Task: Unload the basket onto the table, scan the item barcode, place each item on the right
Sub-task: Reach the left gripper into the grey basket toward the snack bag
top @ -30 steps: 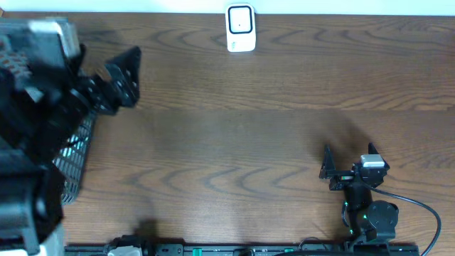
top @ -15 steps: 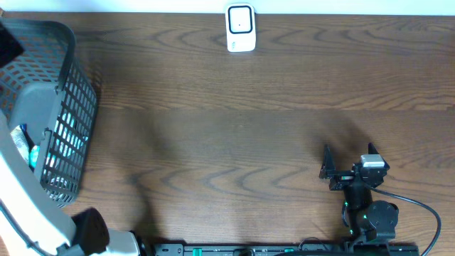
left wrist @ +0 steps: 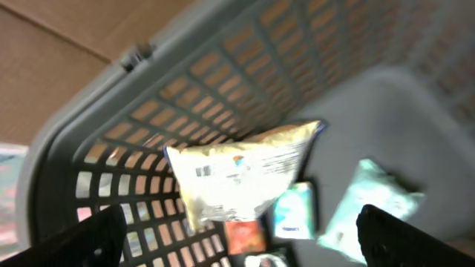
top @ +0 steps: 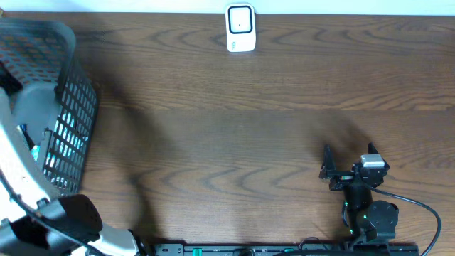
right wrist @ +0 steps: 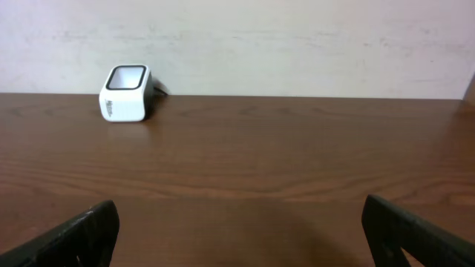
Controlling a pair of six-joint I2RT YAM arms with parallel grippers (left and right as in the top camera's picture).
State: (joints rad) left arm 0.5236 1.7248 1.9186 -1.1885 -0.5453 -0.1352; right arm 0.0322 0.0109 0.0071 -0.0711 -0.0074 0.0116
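Left gripper (left wrist: 237,226) open above a yellow packet (left wrist: 241,174) in the basket (left wrist: 223,81). Right gripper (right wrist: 239,222) open, facing the far scanner (right wrist: 126,94).

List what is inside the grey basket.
A pale yellow bag lies on top, beside a small teal packet and a pale green pouch. A reddish item peeks out beneath; whatever else the bag covers is hidden.
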